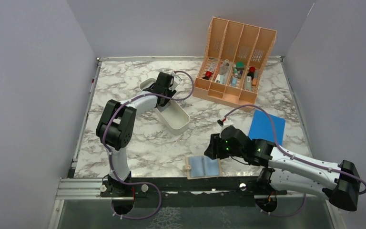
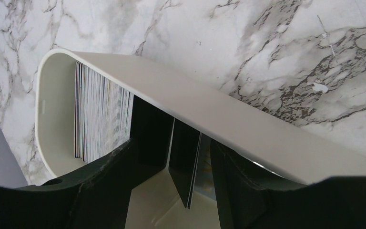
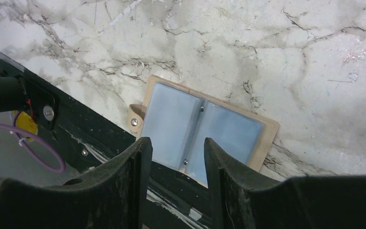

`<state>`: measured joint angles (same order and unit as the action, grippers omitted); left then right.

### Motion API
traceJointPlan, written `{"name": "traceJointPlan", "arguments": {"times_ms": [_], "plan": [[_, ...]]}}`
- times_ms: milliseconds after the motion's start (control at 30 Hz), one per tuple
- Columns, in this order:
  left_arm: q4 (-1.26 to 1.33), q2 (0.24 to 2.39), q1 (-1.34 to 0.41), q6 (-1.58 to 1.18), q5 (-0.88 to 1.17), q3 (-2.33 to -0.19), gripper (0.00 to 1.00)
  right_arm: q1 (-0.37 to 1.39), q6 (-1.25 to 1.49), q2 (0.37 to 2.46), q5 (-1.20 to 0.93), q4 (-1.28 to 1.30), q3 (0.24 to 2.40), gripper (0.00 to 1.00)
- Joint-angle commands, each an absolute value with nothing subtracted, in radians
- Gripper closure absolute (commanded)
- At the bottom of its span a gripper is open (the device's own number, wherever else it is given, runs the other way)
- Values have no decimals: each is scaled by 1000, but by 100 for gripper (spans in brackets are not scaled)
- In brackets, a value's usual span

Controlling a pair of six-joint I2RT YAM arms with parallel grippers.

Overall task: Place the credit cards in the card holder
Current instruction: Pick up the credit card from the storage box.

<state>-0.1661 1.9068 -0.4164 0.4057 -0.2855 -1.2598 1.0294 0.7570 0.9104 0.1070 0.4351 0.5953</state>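
L gripper point(image 2: 171, 145) jaws spread, astride one dark credit card point(image 2: 185, 164) stood on edge between them in white tray point(image 2: 228, 119), card stack point(image 2: 102, 119) just ahead-left; R gripper point(image 3: 176, 143) spread, empty, open card holder point(image 3: 228, 131) just ahead of its tips; cards judged light, stiff, slick: pinch flat faces nr top edge

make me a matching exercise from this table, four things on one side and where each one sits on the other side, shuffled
Things
1. tan folding card holder with blue-grey pockets
2. white oblong plastic tray
3. peach slotted plastic organizer
4. flat bright-blue rectangle

Places
A. far edge of the marble table, small items in its slots
B. flat on the right side, nearer than the organizer
C. left of the middle, with a stack of thin credit cards on edge inside
D. lying open at the near edge, below the right gripper

Pairs: 1-D, 2-C, 3-A, 4-B
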Motion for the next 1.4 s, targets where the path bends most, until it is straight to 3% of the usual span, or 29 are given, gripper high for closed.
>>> {"name": "traceJointPlan", "arguments": {"times_ms": [0,333,467,733,867,967,1367], "plan": [[-109,1878,-410,442,-389,-1255,39,1032,736,931,122,419,601,51],[-104,1827,-419,452,-375,-1255,42,1032,732,951,114,391,592,51],[-101,1852,-418,472,-415,-1249,36,1033,727,967,100,382,597,51],[-101,1867,-415,496,-402,-1259,34,1034,727,964,106,386,591,51],[-122,1830,-416,487,-315,-1243,29,1032,722,973,107,377,596,51],[-123,1830,-416,500,-292,-1227,9,1032,723,981,103,367,593,51],[-46,1891,-416,555,-456,-1230,8,1033,721,963,117,382,600,50]]}}
